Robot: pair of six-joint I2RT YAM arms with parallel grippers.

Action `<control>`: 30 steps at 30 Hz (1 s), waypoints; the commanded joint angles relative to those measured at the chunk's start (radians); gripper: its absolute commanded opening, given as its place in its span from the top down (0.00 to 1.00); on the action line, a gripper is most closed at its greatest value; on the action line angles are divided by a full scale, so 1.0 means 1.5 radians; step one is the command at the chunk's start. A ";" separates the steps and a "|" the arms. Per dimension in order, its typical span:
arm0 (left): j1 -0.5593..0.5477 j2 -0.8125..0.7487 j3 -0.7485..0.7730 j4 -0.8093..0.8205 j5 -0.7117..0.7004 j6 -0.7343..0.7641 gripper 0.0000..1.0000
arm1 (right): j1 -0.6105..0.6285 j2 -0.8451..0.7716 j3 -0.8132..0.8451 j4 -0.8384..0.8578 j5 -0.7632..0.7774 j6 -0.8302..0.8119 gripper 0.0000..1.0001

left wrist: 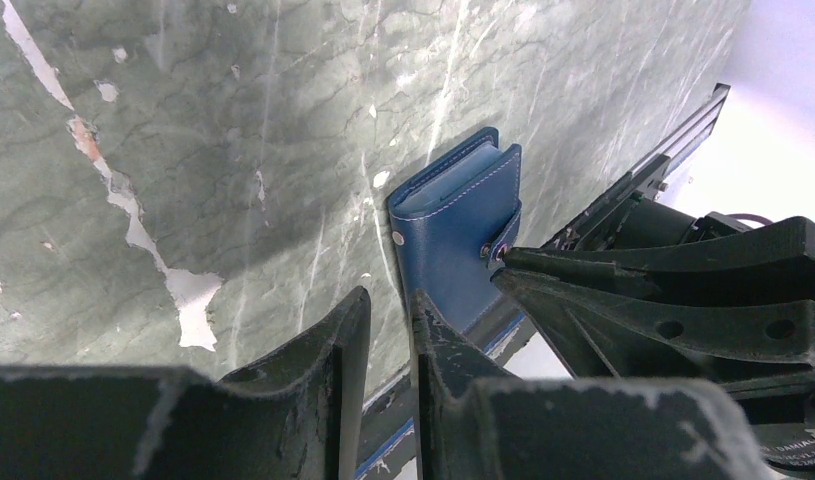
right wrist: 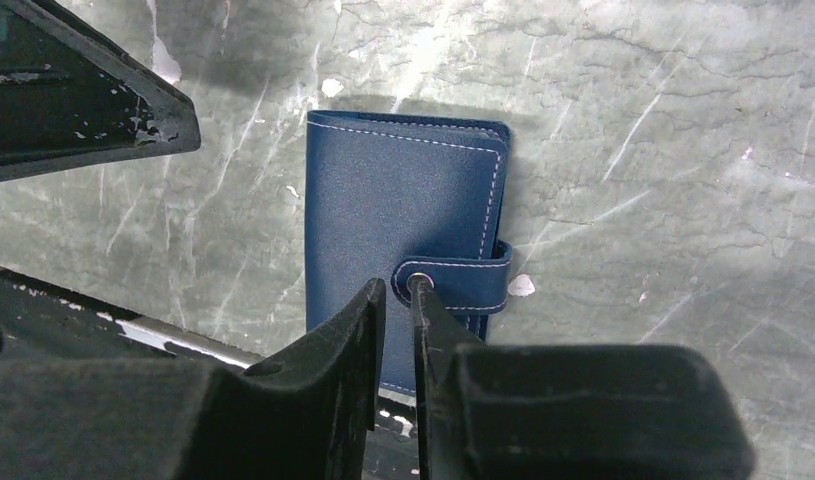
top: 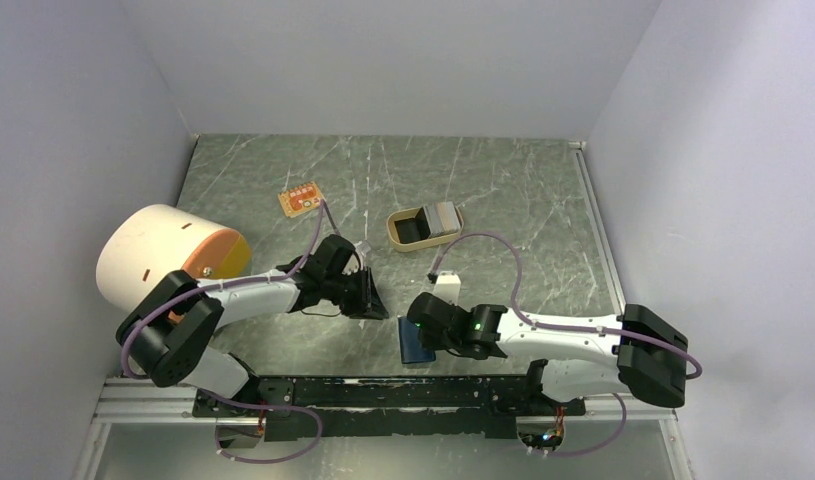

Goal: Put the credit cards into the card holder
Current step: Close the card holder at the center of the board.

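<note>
Near-edge centre, the card holder (right wrist: 403, 200) is lying snapped shut — right gripper (right wrist: 398, 285) at its tab, left gripper (left wrist: 389, 300) slightly open and empty alongside. Opening is calling for a peel upward; credit cards (top: 445, 215) waiting in the far tray (top: 393, 233).

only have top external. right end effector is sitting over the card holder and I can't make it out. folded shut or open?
Observer: Folded shut. The right wrist view shows the card holder lying flat on the table, with its snap strap fastened round the edge.
Operator: ok. where are the tips on it?
Observer: Right end effector has its tips at the snap on that strap, jaws almost together. I can't tell whether it is pinching the strap or only touching it.
</note>
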 commanded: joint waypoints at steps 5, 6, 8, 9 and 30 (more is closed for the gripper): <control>-0.005 0.007 -0.001 0.023 0.016 -0.002 0.73 | 0.001 0.006 -0.009 0.021 0.010 -0.005 0.81; -0.005 0.008 -0.001 0.023 0.016 -0.002 0.73 | 0.000 0.007 -0.010 0.021 0.010 -0.005 0.82; -0.005 0.008 -0.001 0.022 0.015 -0.001 0.73 | -0.001 0.009 -0.011 0.021 0.009 -0.005 0.82; -0.005 0.008 -0.001 0.022 0.015 -0.001 0.73 | -0.002 0.009 -0.012 0.022 0.010 -0.006 0.83; -0.016 0.044 0.002 0.046 0.030 -0.004 0.72 | -0.008 -0.059 -0.010 -0.037 0.030 -0.001 0.77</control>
